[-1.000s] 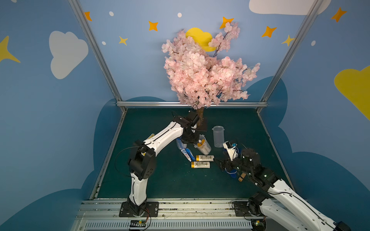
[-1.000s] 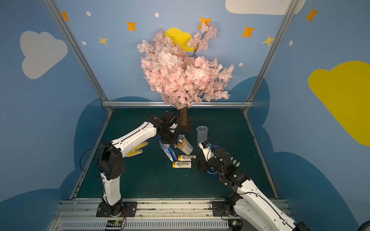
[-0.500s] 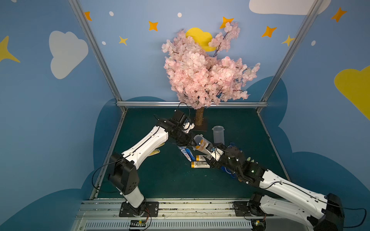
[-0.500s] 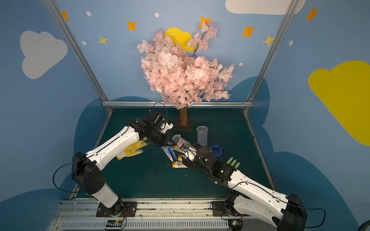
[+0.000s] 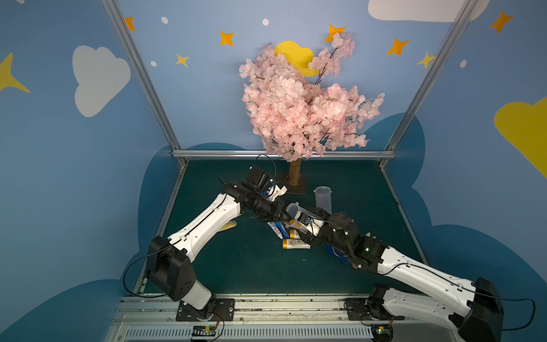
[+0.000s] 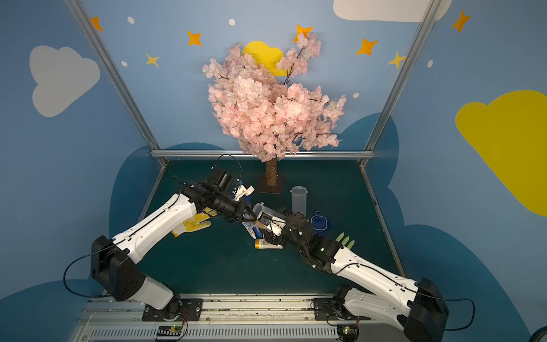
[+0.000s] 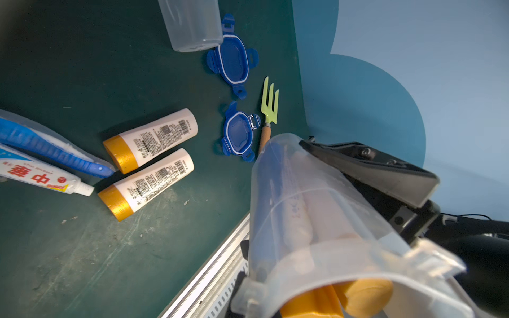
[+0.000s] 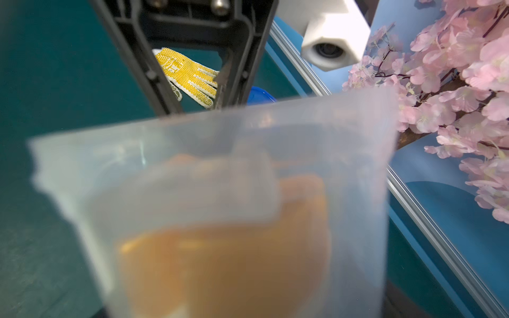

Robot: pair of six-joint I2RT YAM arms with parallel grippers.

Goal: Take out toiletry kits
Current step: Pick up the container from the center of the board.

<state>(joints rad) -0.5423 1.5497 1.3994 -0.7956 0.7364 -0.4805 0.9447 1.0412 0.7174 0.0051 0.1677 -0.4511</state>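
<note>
A clear jar (image 5: 296,211) (image 6: 262,210) hangs tilted above the mat, with two orange-capped white bottles (image 7: 363,297) (image 8: 220,261) inside it. My left gripper (image 5: 285,217) (image 6: 253,220) is shut on the jar's rim, and its black fingers (image 8: 154,74) meet there. My right gripper (image 5: 300,226) (image 6: 268,226) stands open around the jar's body, one finger (image 7: 371,170) lying along its wall. On the mat lie two more bottles (image 7: 151,137) (image 7: 146,181), a toothpaste tube (image 7: 38,176) and a blue wrapped piece (image 7: 49,148).
A second clear jar (image 5: 322,198) lies on its side behind. Two blue clip lids (image 7: 231,63) (image 7: 238,135) and a green fork (image 7: 270,104) lie to the right. A yellow glove (image 6: 194,223) lies under the left arm. The blossom tree's trunk (image 5: 296,174) stands at the back.
The left arm's elbow and wrist have swung back to the left, and the jar has hardly moved. The right gripper came in from the right and now brackets the jar.
</note>
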